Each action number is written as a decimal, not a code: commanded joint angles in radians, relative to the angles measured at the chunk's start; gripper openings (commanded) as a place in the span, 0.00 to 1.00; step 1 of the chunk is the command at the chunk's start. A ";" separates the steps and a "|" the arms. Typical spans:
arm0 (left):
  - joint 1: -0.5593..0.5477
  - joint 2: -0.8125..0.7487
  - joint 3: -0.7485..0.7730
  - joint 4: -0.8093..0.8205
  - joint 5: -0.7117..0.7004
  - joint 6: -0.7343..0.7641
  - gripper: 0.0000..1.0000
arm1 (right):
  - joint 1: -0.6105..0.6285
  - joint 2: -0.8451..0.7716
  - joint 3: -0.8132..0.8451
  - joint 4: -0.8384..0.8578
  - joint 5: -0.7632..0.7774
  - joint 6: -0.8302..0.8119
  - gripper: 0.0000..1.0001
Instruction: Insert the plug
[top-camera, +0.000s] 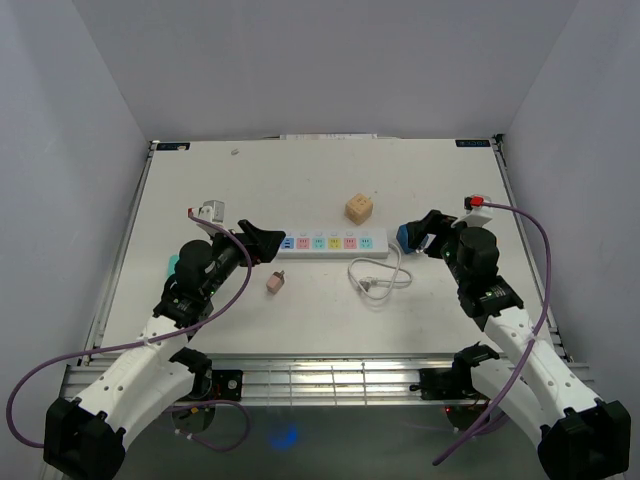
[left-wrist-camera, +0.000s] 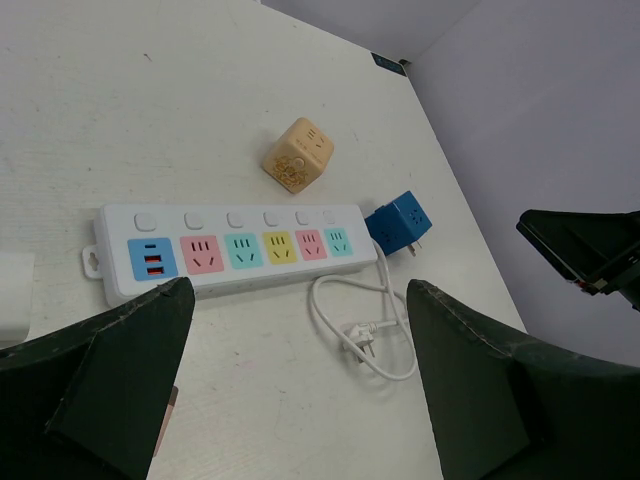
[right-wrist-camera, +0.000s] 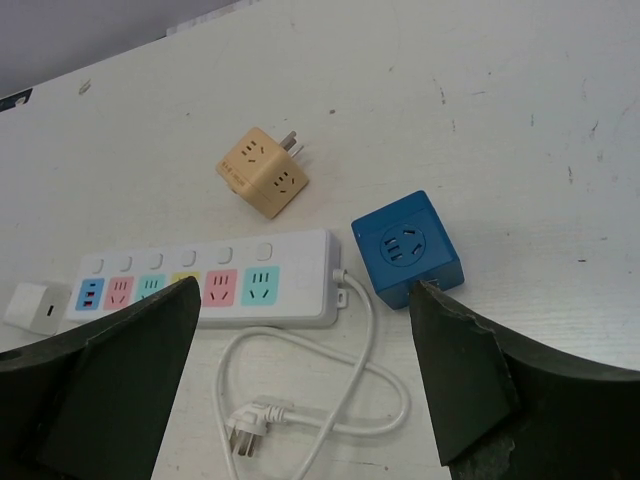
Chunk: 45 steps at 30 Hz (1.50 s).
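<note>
A white power strip (top-camera: 330, 242) with coloured sockets lies mid-table; it also shows in the left wrist view (left-wrist-camera: 235, 245) and the right wrist view (right-wrist-camera: 200, 285). Its white cord ends in a loose plug (top-camera: 370, 288), also seen in both wrist views (left-wrist-camera: 357, 338) (right-wrist-camera: 250, 430). A blue cube adapter (top-camera: 407, 238) (right-wrist-camera: 407, 250) (left-wrist-camera: 400, 222) lies at the strip's right end, just beyond one finger of my right gripper (top-camera: 421, 234) (right-wrist-camera: 300, 390), which is open and empty. My left gripper (top-camera: 265, 243) (left-wrist-camera: 300, 390) is open and empty at the strip's left end.
A tan cube adapter (top-camera: 359, 208) (left-wrist-camera: 297, 155) (right-wrist-camera: 262, 172) lies behind the strip. A white charger (top-camera: 212, 212) (right-wrist-camera: 35, 305) lies left of the strip. A small pink block (top-camera: 275, 284) lies in front of the strip's left end.
</note>
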 joint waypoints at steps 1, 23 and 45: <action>0.001 -0.008 0.035 -0.005 -0.007 0.000 0.98 | -0.001 -0.016 0.000 0.024 0.017 -0.006 0.90; 0.001 0.038 0.030 0.014 0.024 -0.010 0.98 | -0.001 0.363 0.119 0.035 0.129 -0.264 0.90; 0.001 0.057 0.027 0.020 0.035 -0.010 0.98 | -0.001 0.742 0.348 -0.068 0.151 -0.279 0.94</action>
